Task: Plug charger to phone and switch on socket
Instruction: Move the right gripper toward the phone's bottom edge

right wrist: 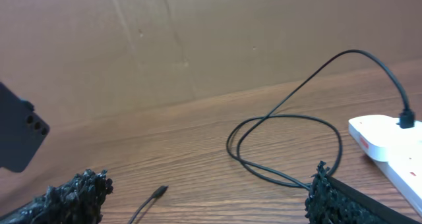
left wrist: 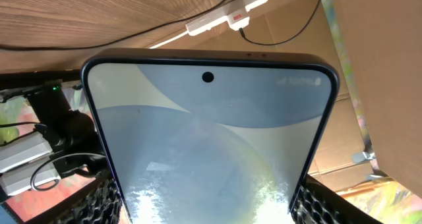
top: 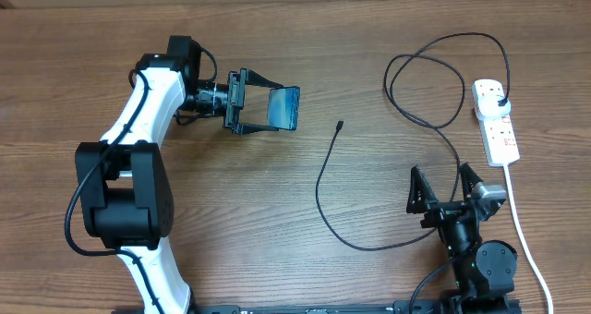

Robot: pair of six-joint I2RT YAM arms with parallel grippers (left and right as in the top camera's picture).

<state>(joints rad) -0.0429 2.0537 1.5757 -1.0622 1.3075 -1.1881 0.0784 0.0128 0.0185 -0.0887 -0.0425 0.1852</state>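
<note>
The left hand (top: 275,108) grasps the phone (top: 286,108) above the desk (top: 92,55); the right hand (top: 440,174) is released, fingers spread, beside the charger cable (top: 319,180).

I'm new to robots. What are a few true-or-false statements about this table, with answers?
1. The left tool holds the phone. True.
2. The charger tip is plugged into the phone. False: it lies on the table, apart from the phone.
3. The charger plug sits in the socket. True.
4. The right tool grips the cable. False: it is open and empty.
</note>
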